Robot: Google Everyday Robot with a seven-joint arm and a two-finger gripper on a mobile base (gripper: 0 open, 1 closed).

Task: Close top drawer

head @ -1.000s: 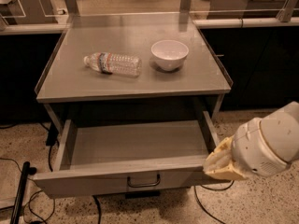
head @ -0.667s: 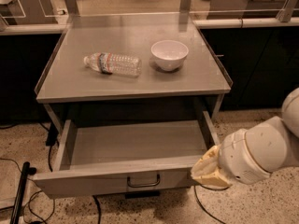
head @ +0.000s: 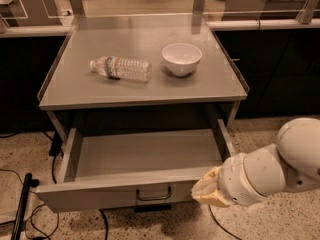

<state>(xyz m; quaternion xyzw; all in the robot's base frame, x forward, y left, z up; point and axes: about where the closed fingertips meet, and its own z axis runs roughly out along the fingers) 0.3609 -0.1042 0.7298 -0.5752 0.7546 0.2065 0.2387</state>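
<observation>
The top drawer (head: 120,194) of the grey metal cabinet is pulled wide open and holds nothing. Its flat front panel faces me at the bottom, with a small dark loop handle (head: 154,194) at its middle. My gripper (head: 202,194) sits at the end of the white arm (head: 270,171) that comes in from the right. It is right at the front panel's right end, close to the right of the handle.
On the cabinet top (head: 75,89) lie a clear plastic water bottle (head: 121,68) on its side and a white bowl (head: 181,58). Dark cables (head: 22,206) run over the speckled floor at the left. Dark cabinets stand on both sides.
My arm and gripper have moved left and down along the drawer front, from beside its right corner to nearer the handle. The drawer has not visibly moved.
</observation>
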